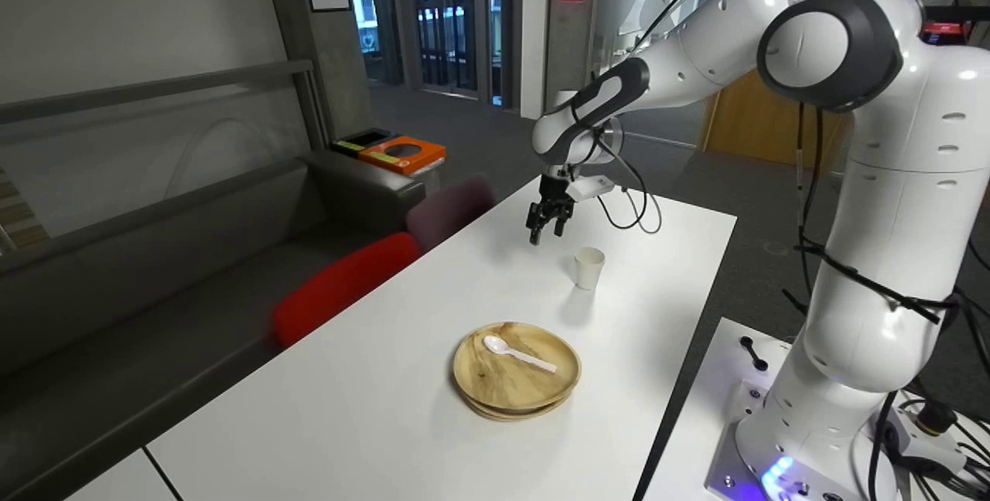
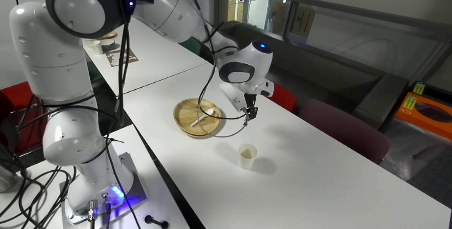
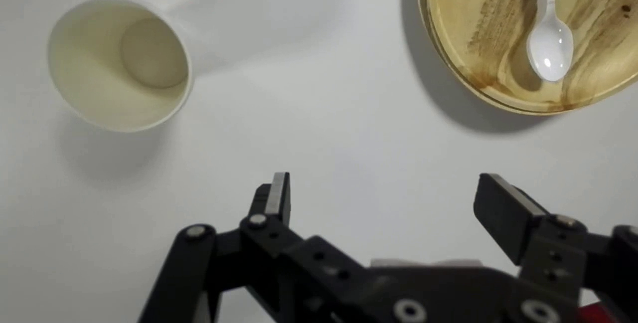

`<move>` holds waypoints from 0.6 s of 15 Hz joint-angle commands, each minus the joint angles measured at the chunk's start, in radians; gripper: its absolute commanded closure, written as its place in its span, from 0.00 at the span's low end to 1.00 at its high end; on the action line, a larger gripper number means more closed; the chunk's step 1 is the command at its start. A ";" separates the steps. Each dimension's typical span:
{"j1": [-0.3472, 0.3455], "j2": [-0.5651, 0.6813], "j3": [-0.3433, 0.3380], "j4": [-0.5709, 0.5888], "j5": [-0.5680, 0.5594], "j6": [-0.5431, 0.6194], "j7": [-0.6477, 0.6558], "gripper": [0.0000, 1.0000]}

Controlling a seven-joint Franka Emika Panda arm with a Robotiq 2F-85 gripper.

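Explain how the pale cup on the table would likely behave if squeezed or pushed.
The pale cup is probably light, since its bare bottom shows inside. Its thin rim suggests walls that may buckle under a firm squeeze. Narrower at the base than at the mouth, it could tip if pushed high up.

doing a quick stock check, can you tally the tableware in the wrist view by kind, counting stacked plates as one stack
Cup: 1
Spoon: 1
Plate stack: 1 (I can't tell exactly how many plates are in it)
Total: 3
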 commanded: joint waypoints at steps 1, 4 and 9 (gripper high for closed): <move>0.002 0.011 0.015 0.004 -0.003 -0.001 0.020 0.00; 0.009 0.019 0.020 0.013 -0.003 -0.003 0.033 0.00; -0.003 0.038 0.004 0.019 -0.019 0.005 0.047 0.00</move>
